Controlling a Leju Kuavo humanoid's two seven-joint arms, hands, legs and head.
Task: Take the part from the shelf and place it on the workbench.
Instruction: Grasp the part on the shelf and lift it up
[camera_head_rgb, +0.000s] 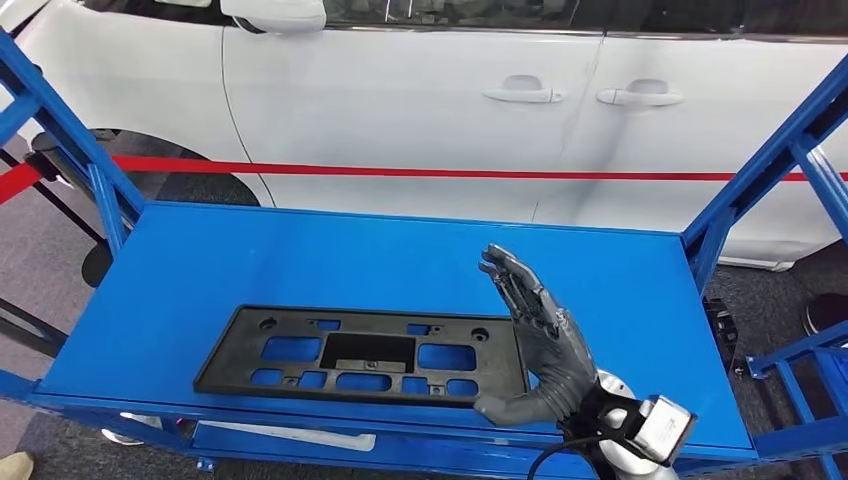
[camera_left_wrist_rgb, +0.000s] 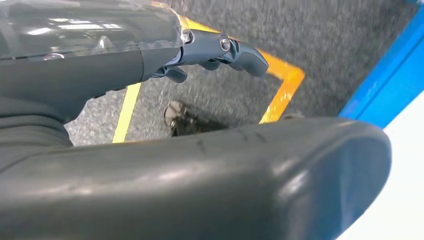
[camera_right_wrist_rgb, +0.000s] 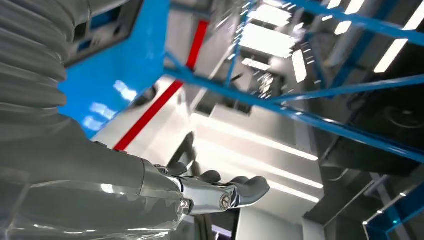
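1. Head view: a flat black plastic part with rectangular cut-outs (camera_head_rgb: 362, 355) lies on the glossy blue metal workbench top (camera_head_rgb: 300, 260), in the lower centre of the frame, its long side along the near edge.
2. The right hand (camera_head_rgb: 535, 340) stands just right of the part's right end, fingers straight, apart and pointing up, thumb reaching toward the part's lower right corner; it holds nothing.
3. A white car behind a red barrier tape fills the upper frame behind the blue frame posts (camera_head_rgb: 760, 170).
4. Left wrist view: the left hand (camera_left_wrist_rgb: 215, 52) hangs over grey carpet with yellow floor tape (camera_left_wrist_rgb: 280, 95); its fingers look loosely extended, holding nothing.
5. Right wrist view: the right hand's fingers (camera_right_wrist_rgb: 240, 192) are extended, with blue beams (camera_right_wrist_rgb: 320, 120) behind them.
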